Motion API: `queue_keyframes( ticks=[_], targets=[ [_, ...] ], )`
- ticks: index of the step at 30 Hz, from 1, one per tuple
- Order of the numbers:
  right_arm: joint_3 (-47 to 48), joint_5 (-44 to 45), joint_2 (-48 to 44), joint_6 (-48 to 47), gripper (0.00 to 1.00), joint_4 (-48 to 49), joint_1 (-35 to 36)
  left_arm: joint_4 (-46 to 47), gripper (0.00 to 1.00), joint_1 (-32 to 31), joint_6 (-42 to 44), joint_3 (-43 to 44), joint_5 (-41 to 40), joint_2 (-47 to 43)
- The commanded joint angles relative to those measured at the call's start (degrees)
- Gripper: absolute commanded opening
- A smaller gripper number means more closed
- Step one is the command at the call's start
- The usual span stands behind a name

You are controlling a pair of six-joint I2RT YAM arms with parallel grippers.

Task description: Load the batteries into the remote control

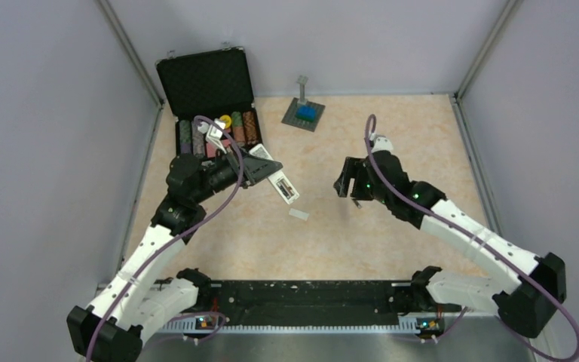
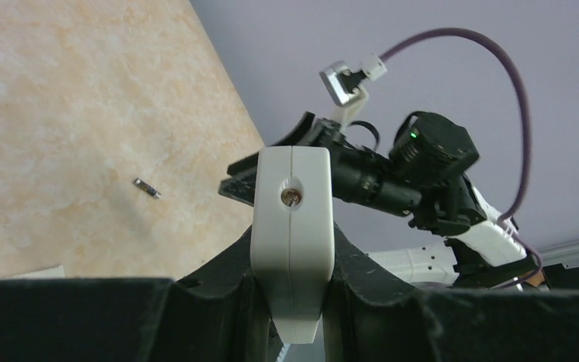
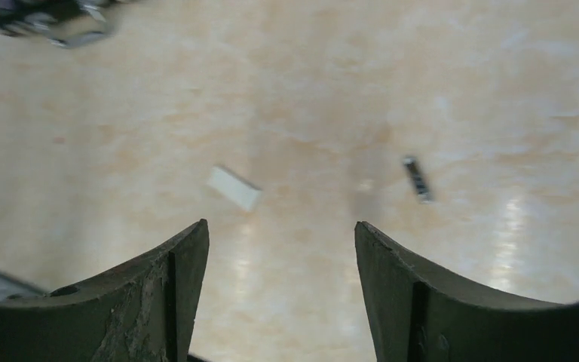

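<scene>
The white remote control (image 1: 277, 181) is held above the table, my left gripper (image 1: 260, 170) shut on its sides. In the left wrist view its end face (image 2: 292, 204) points at me, pinched between the two black fingers of the left gripper (image 2: 292, 260). One small dark battery (image 3: 417, 179) lies on the table, also visible in the left wrist view (image 2: 146, 188). My right gripper (image 3: 280, 234) hovers over the table, open and holding nothing, with the battery just beyond its right finger. In the top view the right gripper (image 1: 350, 188) is to the right of the remote.
A small white cover plate (image 1: 299, 215) lies on the table between the arms, also seen from the right wrist (image 3: 234, 188). An open black case of poker chips (image 1: 209, 98) stands at the back left. A grey plate with a blue block (image 1: 304, 113) sits at the back centre.
</scene>
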Motion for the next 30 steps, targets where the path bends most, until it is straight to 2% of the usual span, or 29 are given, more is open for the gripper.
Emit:
queue_keyframes(
  ticks=[1,5,11,17,27,30],
  targets=[
    [-0.65,10.59,7.73,-16.03,0.69,-5.23,-3.99,-0.31,0.0,-0.13,-0.75,-0.81,2.57,-0.37],
    [-0.95,9.8,15.59,-22.53,0.67,-2.77,-5.88,-1.23,0.0,-0.12,-0.51,-1.02,2.91,-0.33],
    [0.03,8.29,25.69,-26.97,0.67,-0.77,-8.72,-3.52,0.0,-0.04,1.38,-0.98,4.2,0.25],
    [1.95,6.7,33.36,-29.0,0.54,-1.06,-9.97,-4.87,0.0,0.14,2.41,0.07,5.12,1.62],
    [2.68,4.66,36.22,-28.76,0.26,0.45,-10.57,-4.14,0.0,0.23,1.56,0.6,5.36,3.1],
    [2.64,3.32,36.79,-28.23,0.22,0.35,-10.98,-4.17,0.0,0.27,1.54,0.63,5.5,3.15]
  ],
)
